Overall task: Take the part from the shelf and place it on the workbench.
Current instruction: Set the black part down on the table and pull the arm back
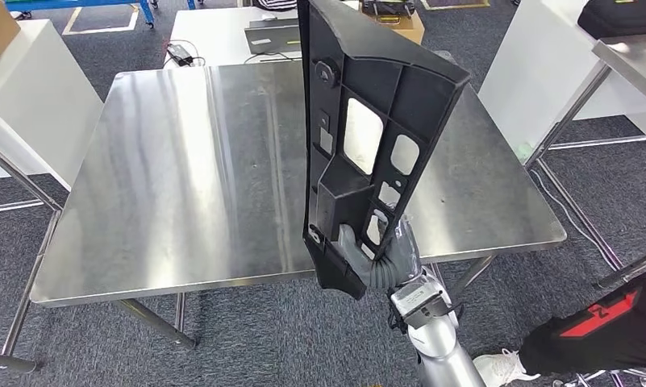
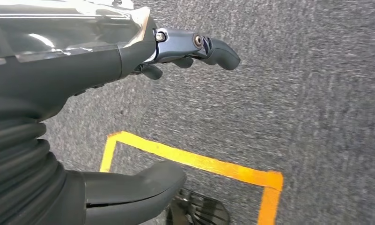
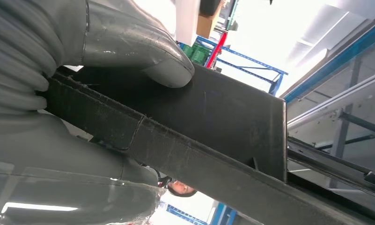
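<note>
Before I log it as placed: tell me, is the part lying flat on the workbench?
No. The right hand holds the part upright above the workbench.

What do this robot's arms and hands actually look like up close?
The right arm is a silver tube with a grey ribbed cuff at the wrist. The right hand is grey. The left hand has a thick grey thumb, darker fingers with visible screws, and the same ribbed cover.
</note>
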